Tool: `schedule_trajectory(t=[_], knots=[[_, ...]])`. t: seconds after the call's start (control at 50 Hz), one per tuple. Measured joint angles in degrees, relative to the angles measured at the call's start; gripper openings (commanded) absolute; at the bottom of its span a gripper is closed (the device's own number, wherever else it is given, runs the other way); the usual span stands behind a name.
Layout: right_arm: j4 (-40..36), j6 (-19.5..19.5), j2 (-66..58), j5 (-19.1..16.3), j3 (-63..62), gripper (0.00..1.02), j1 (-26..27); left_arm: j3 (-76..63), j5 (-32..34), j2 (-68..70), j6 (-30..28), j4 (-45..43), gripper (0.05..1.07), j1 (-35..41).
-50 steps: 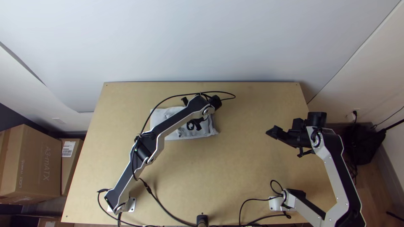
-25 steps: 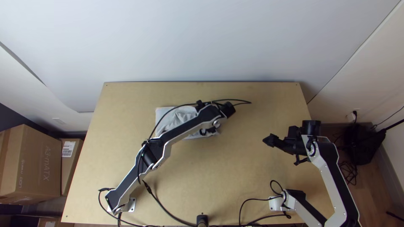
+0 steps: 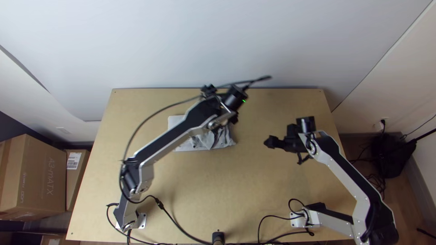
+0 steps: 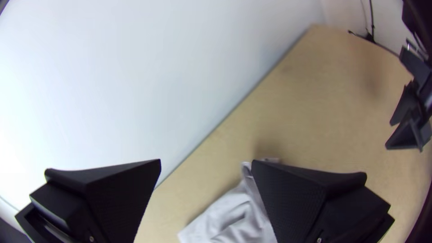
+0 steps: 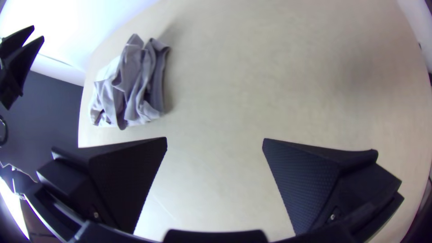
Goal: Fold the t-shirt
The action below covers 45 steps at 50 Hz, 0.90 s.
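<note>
In the top view my left gripper is above the back of the table, beyond the t-shirt. Its fingers stand wide apart in the left wrist view, and the left gripper holds nothing; one finger hides part of the t-shirt. The light grey t-shirt lies in a compact bundle, its upper layer bunched and wrinkled, partly under the left forearm. Right of it, my right gripper hangs over the table. The right gripper is open and empty, apart from the t-shirt.
Light wooden table surface stretches between the arms and in front of the t-shirt. A white wall rises behind the back edge. Black cables lie along the front edge, and one loops above the left arm.
The left gripper first went right, then back toward the wall. The right gripper has moved left. The t-shirt's left edge shifted slightly right, and wrinkled cloth lies where its dark print was visible.
</note>
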State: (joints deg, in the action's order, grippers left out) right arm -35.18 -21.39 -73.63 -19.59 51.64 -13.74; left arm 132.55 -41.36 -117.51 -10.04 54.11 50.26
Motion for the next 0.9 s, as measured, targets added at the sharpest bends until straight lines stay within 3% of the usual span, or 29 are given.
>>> schedule_trajectory(t=[0.12,0.24,0.36,0.44,0.5,0.9], knots=[[-0.5,-2.7,-6.3,3.3,9.9,0.98,-7.7,-0.9,0.0,5.4,0.4,1.4,1.02,-3.8],[-5.7,-6.9,-14.1,4.9,20.9,0.97,-15.0,-2.1,0.2,9.6,1.1,4.1,1.02,-7.2],[-9.1,-11.2,-21.8,5.2,29.3,0.91,-21.3,-2.6,1.2,12.5,1.3,6.1,1.02,-10.8],[-9.7,-12.8,-26.1,5.2,33.0,0.77,-24.5,-3.2,1.3,14.3,1.5,6.9,1.02,-13.1],[-10.0,-13.4,-29.2,5.3,35.4,0.69,-26.3,-4.1,1.6,16.0,1.5,7.4,1.02,-14.8],[-9.7,-14.1,-42.2,4.7,43.4,0.69,-31.3,-9.7,3.0,23.5,1.7,10.1,1.02,-22.9]])
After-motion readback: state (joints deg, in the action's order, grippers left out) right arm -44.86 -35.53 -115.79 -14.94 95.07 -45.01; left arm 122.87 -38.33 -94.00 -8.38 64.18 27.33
